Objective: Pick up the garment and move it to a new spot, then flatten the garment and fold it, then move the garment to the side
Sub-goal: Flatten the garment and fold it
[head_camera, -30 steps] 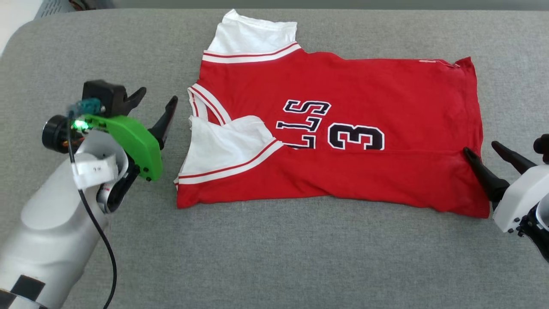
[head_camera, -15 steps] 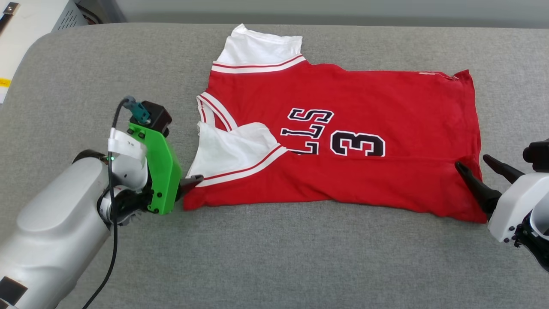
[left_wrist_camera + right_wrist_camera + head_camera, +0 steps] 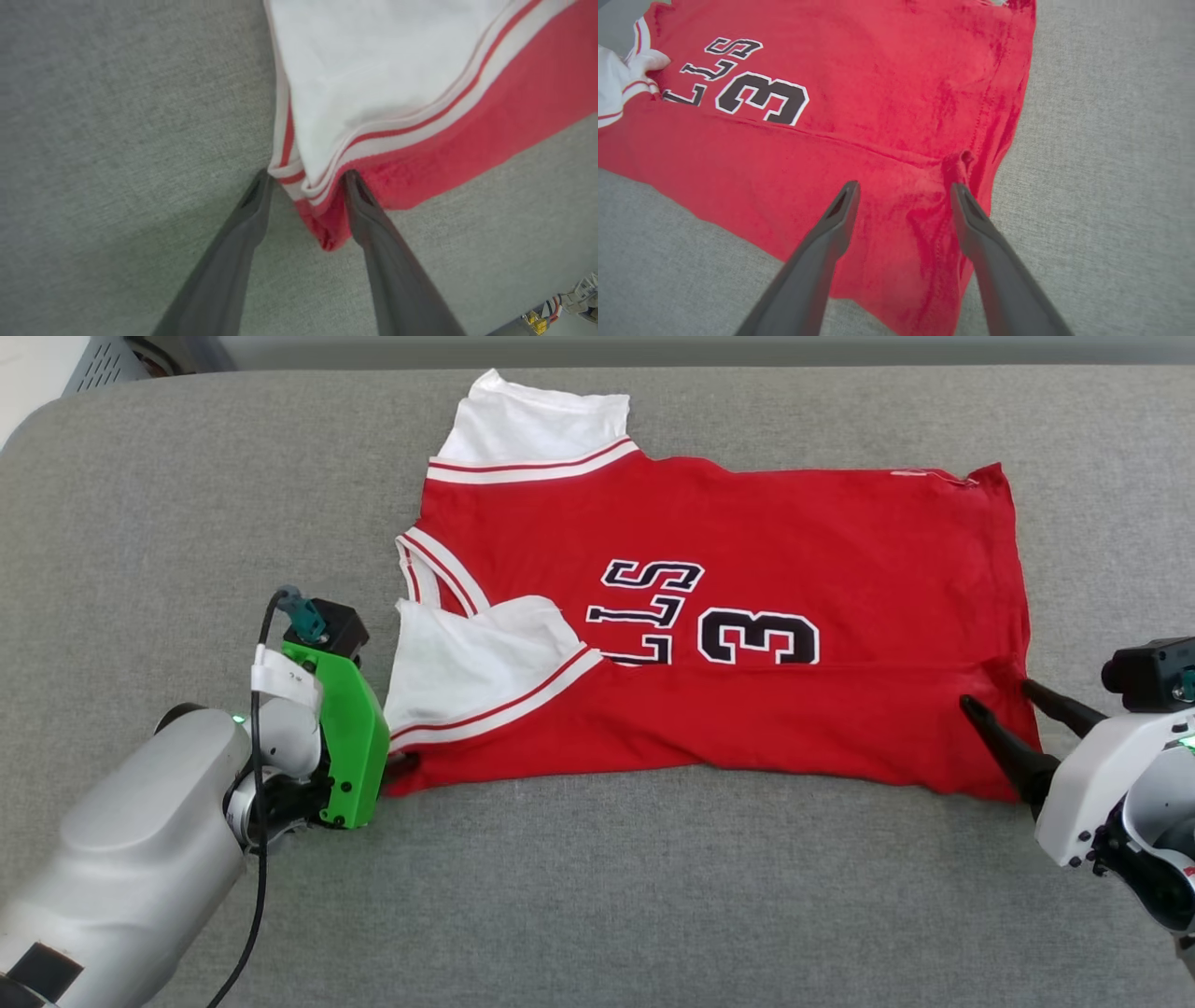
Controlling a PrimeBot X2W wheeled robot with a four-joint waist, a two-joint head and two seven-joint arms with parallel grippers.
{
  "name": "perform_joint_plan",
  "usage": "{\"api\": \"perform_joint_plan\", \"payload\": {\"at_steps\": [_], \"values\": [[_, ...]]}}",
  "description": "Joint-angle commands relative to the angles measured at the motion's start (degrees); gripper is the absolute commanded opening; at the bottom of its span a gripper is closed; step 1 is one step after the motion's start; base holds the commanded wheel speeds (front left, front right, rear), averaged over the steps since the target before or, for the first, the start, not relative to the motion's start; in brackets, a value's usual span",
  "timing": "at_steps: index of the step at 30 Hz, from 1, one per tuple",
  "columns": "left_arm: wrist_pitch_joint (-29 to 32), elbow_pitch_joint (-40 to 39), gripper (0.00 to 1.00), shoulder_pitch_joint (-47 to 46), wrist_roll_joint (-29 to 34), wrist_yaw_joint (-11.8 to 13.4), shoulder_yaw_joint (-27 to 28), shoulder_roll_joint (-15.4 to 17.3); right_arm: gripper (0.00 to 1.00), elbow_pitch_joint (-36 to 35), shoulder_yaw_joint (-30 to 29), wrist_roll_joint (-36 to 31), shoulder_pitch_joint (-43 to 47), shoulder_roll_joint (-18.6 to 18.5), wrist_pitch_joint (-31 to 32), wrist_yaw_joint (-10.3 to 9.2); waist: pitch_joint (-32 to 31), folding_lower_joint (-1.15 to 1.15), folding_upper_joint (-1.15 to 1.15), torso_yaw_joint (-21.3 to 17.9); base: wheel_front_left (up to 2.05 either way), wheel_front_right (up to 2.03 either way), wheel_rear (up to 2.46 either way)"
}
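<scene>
The garment (image 3: 747, 709) lies flat on the grey worktop (image 3: 597, 896), its near red side folded over its lettering so that only "LLS" and "3" can be read. In the head view a green mount (image 3: 350, 728) hides most of the left gripper (image 3: 306, 179), whose fingers stand apart astride the shirt's near-left corner, nothing pinched. The right gripper (image 3: 997, 695), spread wide, sits over the opposite red hem corner, holding nothing.

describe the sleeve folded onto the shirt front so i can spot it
On the grey cushioned surface lies a red jersey T-shirt. At its collar end, by the left gripper, the sleeve lies folded over the red front. Unlike the other white sleeve, which sticks out flat, it lies beside the lettering.
</scene>
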Motion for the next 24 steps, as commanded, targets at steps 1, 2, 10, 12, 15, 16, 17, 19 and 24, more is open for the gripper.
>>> {"api": "perform_joint_plan", "payload": {"at_steps": [1, 2, 10, 12, 15, 16, 17, 19, 24], "values": [[-1.0, 0.3, 0.00, 2.9, -0.2, -0.2, -1.8, -1.5, 1.00, -0.1, -0.3, -0.6, -1.2, -0.5, -0.4, -0.04, -0.6, 0.00, 0.00, 0.1, 0.00, 0.00, 0.00], [-2.0, 0.0, 0.00, 2.8, 0.0, -0.2, -1.9, -1.3, 1.00, -0.2, -0.4, -1.0, -1.4, -0.9, -0.6, -0.04, -0.9, 0.00, 0.00, 0.2, 0.00, 0.00, 0.00], [-10.6, -4.2, 0.00, 2.9, 1.0, -0.2, -2.2, 1.3, 1.00, -4.5, -0.6, -0.9, -2.5, -7.3, 5.9, -0.04, -3.1, 0.00, 0.00, 1.1, 0.00, 0.00, 0.00], [-11.7, -5.1, 0.00, 3.1, 1.1, -0.2, -2.2, 1.8, 1.00, -5.5, -0.9, 0.1, -2.4, -9.1, 9.7, -0.04, -3.2, 0.00, 0.00, 1.4, 0.00, 0.00, 0.00], [-13.0, -6.3, 0.00, 3.4, 1.4, -0.2, -2.4, 2.4, 1.00, -6.5, -0.7, 2.4, -2.0, -11.0, 17.0, -0.04, -3.0, 0.00, 0.00, 1.6, 0.00, 0.00, 0.00], [-13.3, -6.6, 0.00, 3.4, 1.4, -0.2, -2.3, 2.6, 1.00, -6.7, -0.7, 2.8, -1.9, -11.3, 18.8, -0.04, -2.8, 0.00, 0.00, 1.6, 0.00, 0.00, 0.00], [-13.6, -7.0, 0.00, 3.5, 1.4, -0.2, -2.3, 2.8, 1.00, -6.8, -0.7, 3.3, -1.7, -11.5, 20.8, -0.04, -2.6, 0.00, 0.00, 1.7, 0.00, 0.00, 0.00], [-14.8, -7.8, 0.00, 3.5, 2.0, -0.2, -2.3, 3.3, 1.00, -5.8, -0.7, 3.1, -1.1, -10.1, 24.3, -0.04, -1.4, 0.00, 0.00, 2.1, 0.00, 0.00, 0.00], [-16.0, -8.1, 0.00, 3.5, 2.4, 0.0, -2.1, 3.3, 1.00, -0.7, 1.0, 1.0, -0.8, -5.9, 24.5, -0.04, 0.0, 0.00, 0.00, 2.4, 0.00, 0.00, 0.00]]}}
